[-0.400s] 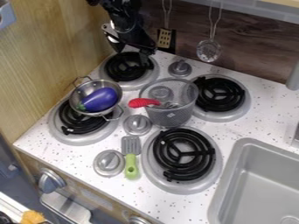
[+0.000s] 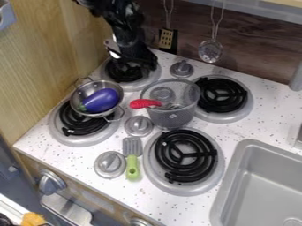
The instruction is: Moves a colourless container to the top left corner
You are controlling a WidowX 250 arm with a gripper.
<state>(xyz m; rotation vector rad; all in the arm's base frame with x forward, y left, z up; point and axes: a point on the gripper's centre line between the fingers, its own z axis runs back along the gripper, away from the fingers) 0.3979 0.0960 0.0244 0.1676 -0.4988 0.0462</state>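
- The container (image 2: 171,118) stands upright mid-surface (image 2: 177,209), just beside the far right burner (image 2: 221,95) and near right burner (image 2: 186,154).
- Its mouth faces up; its long axis runs level.
- It is round, see-through grey mesh, wider at the rim, with a small pale mark on its near wall.
- A red-handled utensil (image 2: 144,103) rests in it, handle out over the left rim.
- Left of it, a metal pot (image 2: 87,88) holding a purple eggplant (image 2: 101,100) sits on a burner.
- The arm enters from the far edge; its hand (image 2: 144,65) points down over the far left burner (image 2: 121,71), apart from the container. The hand is wide open.
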